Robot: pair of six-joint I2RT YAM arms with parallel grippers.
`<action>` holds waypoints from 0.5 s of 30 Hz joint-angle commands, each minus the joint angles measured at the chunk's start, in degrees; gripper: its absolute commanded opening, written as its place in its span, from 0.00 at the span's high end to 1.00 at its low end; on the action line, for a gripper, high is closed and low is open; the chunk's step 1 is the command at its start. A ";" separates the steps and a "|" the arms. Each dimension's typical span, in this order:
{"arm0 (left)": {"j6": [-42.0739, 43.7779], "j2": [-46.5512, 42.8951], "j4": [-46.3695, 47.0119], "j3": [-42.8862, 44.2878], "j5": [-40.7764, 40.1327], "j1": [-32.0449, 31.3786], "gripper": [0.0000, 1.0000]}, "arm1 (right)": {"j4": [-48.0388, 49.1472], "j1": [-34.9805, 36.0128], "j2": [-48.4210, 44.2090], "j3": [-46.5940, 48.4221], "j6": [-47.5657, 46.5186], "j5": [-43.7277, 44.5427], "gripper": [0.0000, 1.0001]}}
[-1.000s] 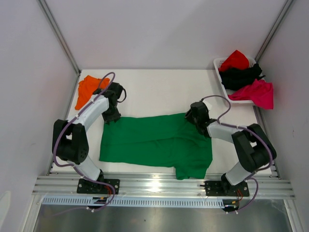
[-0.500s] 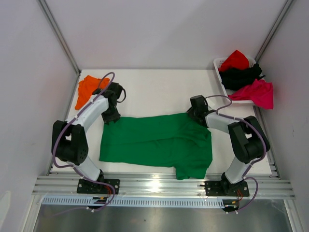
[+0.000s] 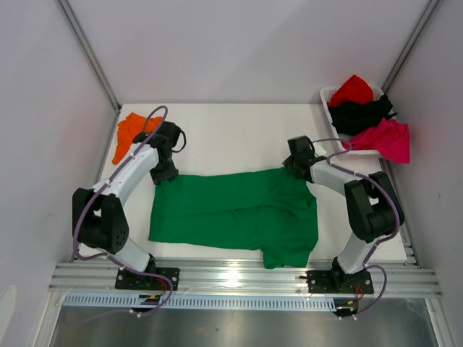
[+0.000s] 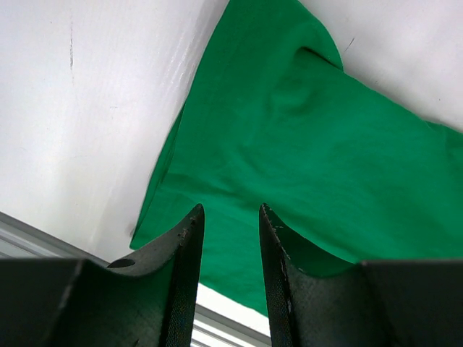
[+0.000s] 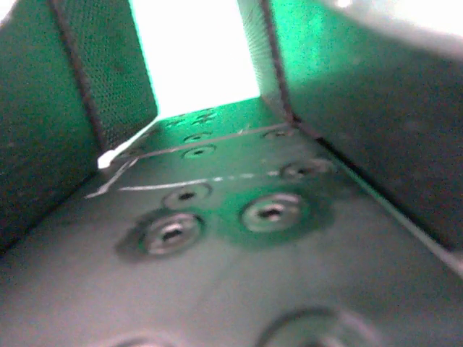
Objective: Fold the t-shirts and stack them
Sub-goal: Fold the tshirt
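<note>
The green t-shirt (image 3: 231, 210) lies flat on the near half of the table (image 3: 239, 137), its long axis running left to right. The left gripper (image 4: 230, 211) and right gripper (image 5: 195, 43) each stand at a far corner, jaws apart and empty, the right one lower.

Bright, even light covered the white worktop (image 3: 231, 137), with glare on the front rail (image 3: 231, 275). The right wrist view was blurred and green-tinted (its far gap blown out white).

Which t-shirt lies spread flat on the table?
The bright green cloth t-shirt, spread mid-table. The orange t-shirt is bunched far left; red, black and magenta ones are heaped at the white basket.
</note>
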 commanded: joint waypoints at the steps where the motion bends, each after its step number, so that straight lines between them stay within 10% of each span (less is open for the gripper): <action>1: 0.64 -1.82 0.20 1.85 -0.80 -0.42 0.60 | -3.50 2.40 -5.82 -1.47 2.88 0.23 0.59; 15: 0.82 -0.50 1.07 1.06 -0.36 -0.42 0.61 | -5.79 4.69 -5.57 -3.15 7.63 -3.55 0.58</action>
